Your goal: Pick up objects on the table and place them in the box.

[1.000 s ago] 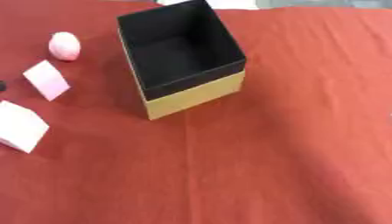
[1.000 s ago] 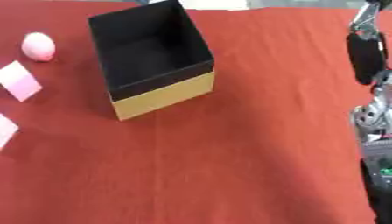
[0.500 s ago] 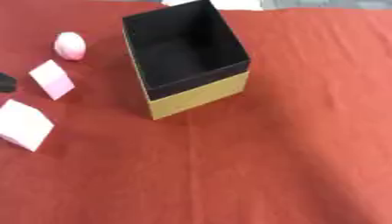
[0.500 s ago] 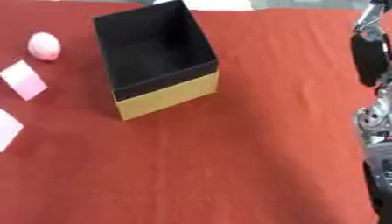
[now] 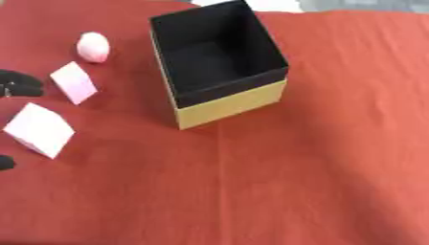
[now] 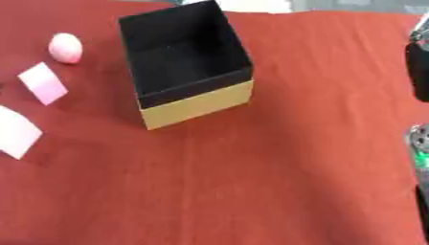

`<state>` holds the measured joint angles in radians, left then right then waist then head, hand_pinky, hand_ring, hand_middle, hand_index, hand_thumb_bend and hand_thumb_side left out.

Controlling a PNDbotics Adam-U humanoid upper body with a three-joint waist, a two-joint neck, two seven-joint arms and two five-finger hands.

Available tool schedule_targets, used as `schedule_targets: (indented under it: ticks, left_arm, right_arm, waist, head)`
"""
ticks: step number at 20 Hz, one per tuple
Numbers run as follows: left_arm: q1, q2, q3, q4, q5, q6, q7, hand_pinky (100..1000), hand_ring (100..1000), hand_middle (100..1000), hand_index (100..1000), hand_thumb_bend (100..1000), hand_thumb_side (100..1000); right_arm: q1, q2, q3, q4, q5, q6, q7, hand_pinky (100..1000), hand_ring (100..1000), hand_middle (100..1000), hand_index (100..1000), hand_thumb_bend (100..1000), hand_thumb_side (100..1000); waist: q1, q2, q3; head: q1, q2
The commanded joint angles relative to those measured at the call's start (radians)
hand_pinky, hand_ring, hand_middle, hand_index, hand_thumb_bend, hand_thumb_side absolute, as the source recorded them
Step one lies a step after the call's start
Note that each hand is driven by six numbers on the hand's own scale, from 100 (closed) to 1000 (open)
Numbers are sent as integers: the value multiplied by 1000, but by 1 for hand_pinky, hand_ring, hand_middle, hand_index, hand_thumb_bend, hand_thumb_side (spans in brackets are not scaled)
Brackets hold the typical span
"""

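Observation:
An open box (image 5: 234,103) with a black inside and tan outer walls stands at the upper middle of the red cloth; nothing shows inside it. Left of it lie a pink egg-shaped object (image 5: 93,47), a small pink block (image 5: 73,82) and a larger pale pink block (image 5: 39,129). Black parts of my left hand (image 5: 16,82) show at the left edge, just left of the small block and apart from it. Dark parts of my right hand (image 6: 416,67) run along the right edge of the right eye view, far from the objects.
The red cloth (image 5: 318,182) covers the table. A white thing (image 6: 251,5) lies at the far edge behind the box.
The whole picture has shifted to the right, so the camera has moved. More of my left hand now shows at the left edge. The objects keep their places relative to each other.

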<state>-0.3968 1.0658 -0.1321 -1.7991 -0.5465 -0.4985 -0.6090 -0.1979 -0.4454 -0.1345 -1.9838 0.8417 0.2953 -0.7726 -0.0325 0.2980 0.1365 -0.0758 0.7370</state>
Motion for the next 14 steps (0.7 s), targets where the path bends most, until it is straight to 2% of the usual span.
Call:
schedule_targets:
  ticks: [1, 5, 7, 8, 9, 10, 12, 14]
  left_arm:
    - [-16, 28, 7, 0, -8, -76, -67, 827, 888, 942, 1000, 483, 831]
    - [-26, 17, 1, 6, -16, -77, -70, 828, 889, 941, 1000, 483, 824]
    - [-34, 12, -2, 13, -31, -77, -74, 833, 892, 941, 1000, 515, 772]
    - [-39, 8, -4, 19, -40, -76, -75, 830, 890, 941, 1000, 525, 681]
    - [-45, 4, -7, 26, -48, -77, -75, 830, 890, 941, 1000, 525, 681]
    - [-50, -1, -10, 35, -53, -77, -73, 823, 883, 935, 1000, 510, 644]
    - [-62, -12, -18, 56, -56, -80, -67, 815, 872, 913, 1000, 457, 653]
    - [-75, -19, -26, 72, -53, -85, -66, 815, 867, 878, 1000, 466, 671]
  right_arm:
    - [-9, -28, -1, -16, -6, 2, -8, 811, 752, 778, 882, 100, 696]
    - [-10, -26, -1, -16, -8, 2, -8, 811, 751, 778, 882, 100, 696]
    - [-10, -25, 0, -16, -10, 1, -8, 811, 751, 777, 881, 100, 696]
    - [-10, -24, 0, -16, -11, 1, -8, 810, 750, 777, 878, 100, 696]
    - [-10, -23, 1, -16, -12, 1, -8, 810, 750, 777, 878, 100, 696]
    - [-11, -23, 1, -16, -13, 1, -8, 810, 750, 776, 877, 100, 696]
    - [-12, -22, 2, -16, -15, 1, -8, 810, 749, 776, 877, 100, 696]
    - [-12, -21, 2, -16, -17, 1, -9, 810, 749, 775, 877, 100, 697]
  waist:
    - [4, -13, 1]
    - [2, -12, -2]
    - [1, -11, -3]
    - [0, -11, -4]
    - [-1, -10, -4]
    - [-2, -9, -5]
    - [-4, -7, -6]
    - [-6, -5, -8]
  head:
    - [1, -9]
    - [0, -15]
    - [-1, -17]
    - [-1, -18]
    - [0, -19]
    - [-1, -20]
    - [-3, -20]
    - [-4, -20]
